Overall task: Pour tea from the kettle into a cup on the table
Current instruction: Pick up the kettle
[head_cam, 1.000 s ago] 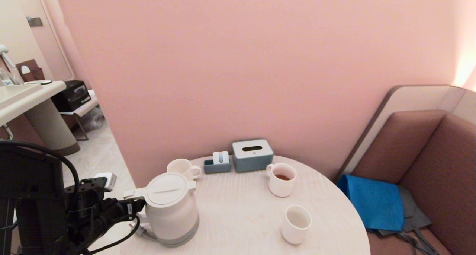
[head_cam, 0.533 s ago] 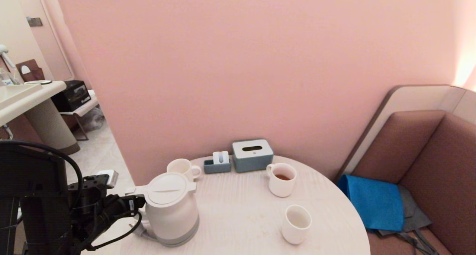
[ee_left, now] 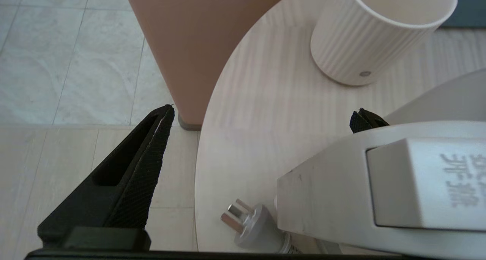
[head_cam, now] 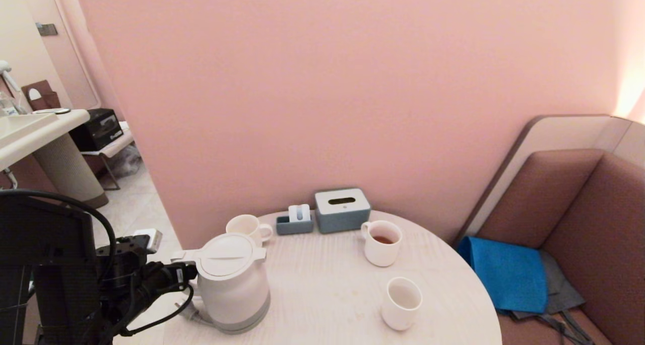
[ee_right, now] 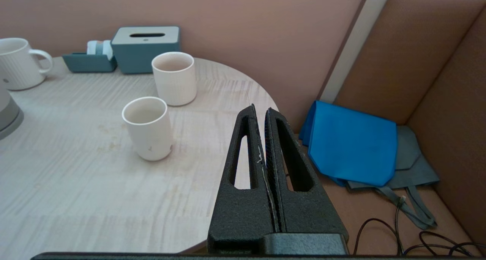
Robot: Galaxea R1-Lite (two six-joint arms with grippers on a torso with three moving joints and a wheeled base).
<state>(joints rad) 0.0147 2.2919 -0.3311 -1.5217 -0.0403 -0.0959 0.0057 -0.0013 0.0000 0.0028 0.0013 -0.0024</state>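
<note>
Since a second earlier, the left gripper (head_cam: 176,274) had edged slightly rightward toward the kettle (head_cam: 232,282), while the kettle, the mugs and the cup had not shifted. The left gripper sat at the left edge of the counter (head_cam: 322,294), its jaws spread wide on either side of the kettle's handle (ee_left: 379,184). In the left wrist view one finger (ee_left: 129,180) hung over the floor off the counter's edge, and only the tip of the other showed past the handle; contact with the handle could not be told. A plug (ee_left: 250,226) lay on the counter beneath the handle.

The kettle stood upright near the counter's left front, lid closed. Behind it was a ribbed mug (head_cam: 246,227), then a small blue tray (head_cam: 294,226) and a tissue box (head_cam: 342,209) against the wall. Further right stood a mug (head_cam: 381,243) holding a little tea (head_cam: 384,239), and nearer the front the plain cup (head_cam: 401,303), upright and well apart from the kettle.

The right gripper (ee_right: 262,112) hung off the counter's right edge with its jaws pressed together, holding nothing. A blue bag (head_cam: 509,272) lay on the sofa (head_cam: 594,209).
</note>
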